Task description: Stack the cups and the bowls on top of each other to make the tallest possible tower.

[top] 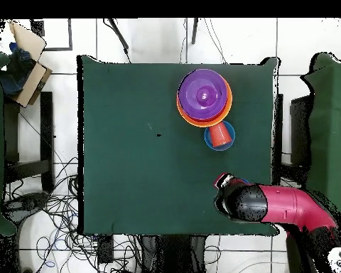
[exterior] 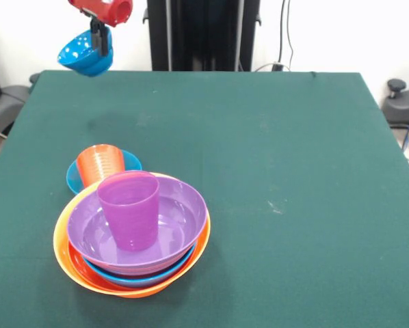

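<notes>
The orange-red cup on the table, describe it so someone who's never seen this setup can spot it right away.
Start at the tower, the stack of big bowls at the near left of the green table in the front view. Just behind it, toward the robot, a small light blue bowl sits apart. The orange-red cup stands in that bowl; the purple cup stands in the tower's top purple bowl instead.

Blue bowl [exterior: 85,55] in raised claw [exterior: 100,42]

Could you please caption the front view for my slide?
Gripper holds a blue bowl aloft; purple cup tops the tower, orange cup beside.
</notes>
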You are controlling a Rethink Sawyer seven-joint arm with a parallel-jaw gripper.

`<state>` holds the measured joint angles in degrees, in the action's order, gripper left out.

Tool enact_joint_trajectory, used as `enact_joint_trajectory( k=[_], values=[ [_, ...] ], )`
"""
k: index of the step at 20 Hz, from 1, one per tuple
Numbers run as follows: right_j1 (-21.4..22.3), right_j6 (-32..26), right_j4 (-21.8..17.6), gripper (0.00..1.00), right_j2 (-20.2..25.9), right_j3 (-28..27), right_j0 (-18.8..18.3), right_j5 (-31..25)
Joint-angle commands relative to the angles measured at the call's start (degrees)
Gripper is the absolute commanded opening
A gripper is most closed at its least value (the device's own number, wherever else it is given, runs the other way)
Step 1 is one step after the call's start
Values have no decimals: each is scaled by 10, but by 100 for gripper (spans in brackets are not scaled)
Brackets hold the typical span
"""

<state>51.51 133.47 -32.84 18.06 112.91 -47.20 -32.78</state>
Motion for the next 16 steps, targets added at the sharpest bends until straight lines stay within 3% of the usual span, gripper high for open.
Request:
enact_joint_trajectory(
  k=[1, 5, 9, 12, 16],
  values=[
    [10, -136, 15, 0, 88, 58, -78, 26],
    [22, -112, 26, 0, 92, 21, -51, -31],
    [0, -65, 25, 0, 77, -62, 1, -93],
    [-23, -32, -1, 0, 55, -117, 47, -109],
    [-25, -32, -30, 0, 39, -165, 84, -131]
  ],
)
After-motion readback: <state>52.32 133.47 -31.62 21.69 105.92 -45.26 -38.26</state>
